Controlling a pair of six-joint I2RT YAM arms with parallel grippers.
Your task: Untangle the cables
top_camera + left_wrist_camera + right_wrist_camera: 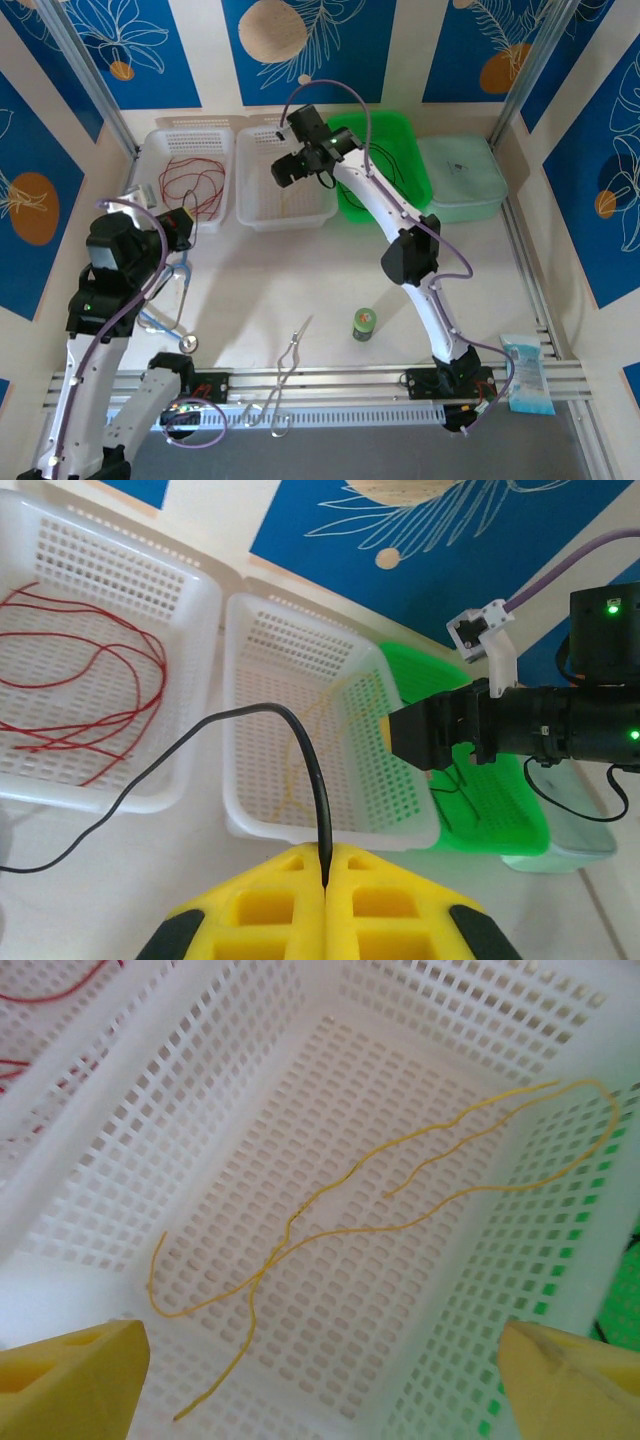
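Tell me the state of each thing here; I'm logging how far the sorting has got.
left gripper: shut on black cable
right gripper: open, empty, above middle white basket
yellow cables: loose, crossing each other, in middle white basket
red cables: lying looped in left white basket
pale green box: lid on
green jar: upright
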